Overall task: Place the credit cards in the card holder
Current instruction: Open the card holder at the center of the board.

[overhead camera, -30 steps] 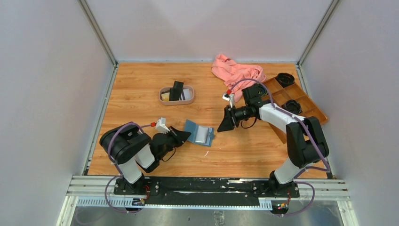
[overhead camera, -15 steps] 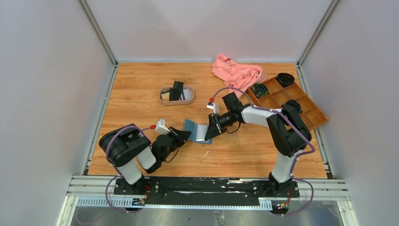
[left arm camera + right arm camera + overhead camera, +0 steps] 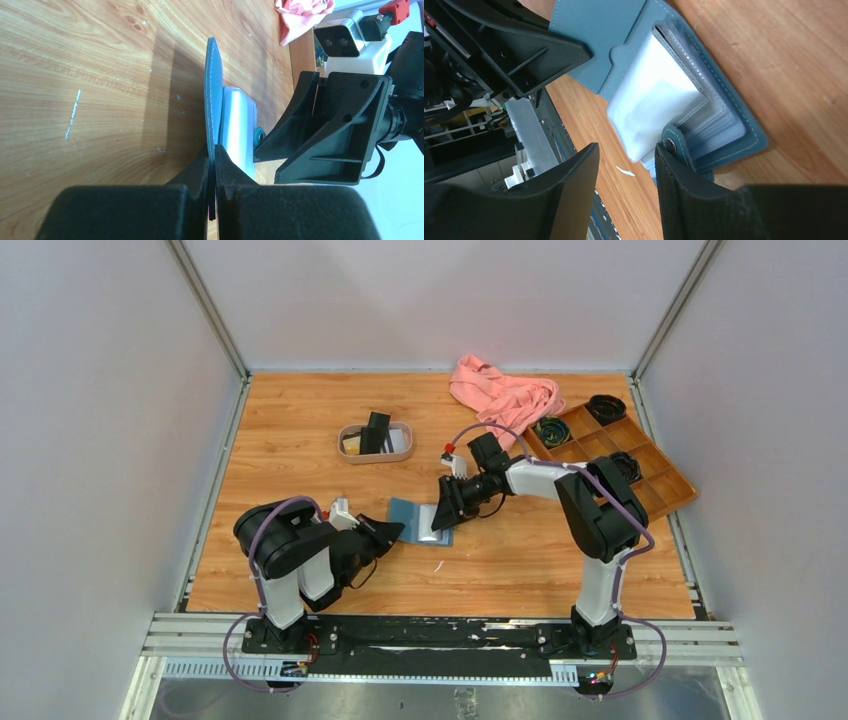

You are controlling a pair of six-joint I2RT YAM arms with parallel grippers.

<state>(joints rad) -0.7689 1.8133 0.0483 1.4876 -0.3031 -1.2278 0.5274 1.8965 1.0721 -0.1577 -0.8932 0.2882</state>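
Two grippers are being held at the card holder (image 3: 410, 512), which is lying opened on the table (image 3: 290, 440) between the two arms, a little left of centre. Its outer flap is being pinched by the left gripper (image 3: 392, 530). In the left wrist view the fingers (image 3: 197, 172) are being pressed together on the flap's thin edge, and the flap is being held raised off the wood.

The right gripper (image 3: 441, 518) is being held just beside the holder's other side, with its fingers apart. In the right wrist view the holder's clear inner sleeves are being shown lying open. Their free end is pointing into the gap between the two open fingers, and neither finger is being closed on it. The round snap tab (image 3: 671, 145) is being touched by one finger (image 3: 694, 200).

Farther back, well apart from both grippers, a black card (image 3: 378, 430) and a tan card (image 3: 351, 445) are being kept in the oval tray (image 3: 409, 445), the black one standing upright.
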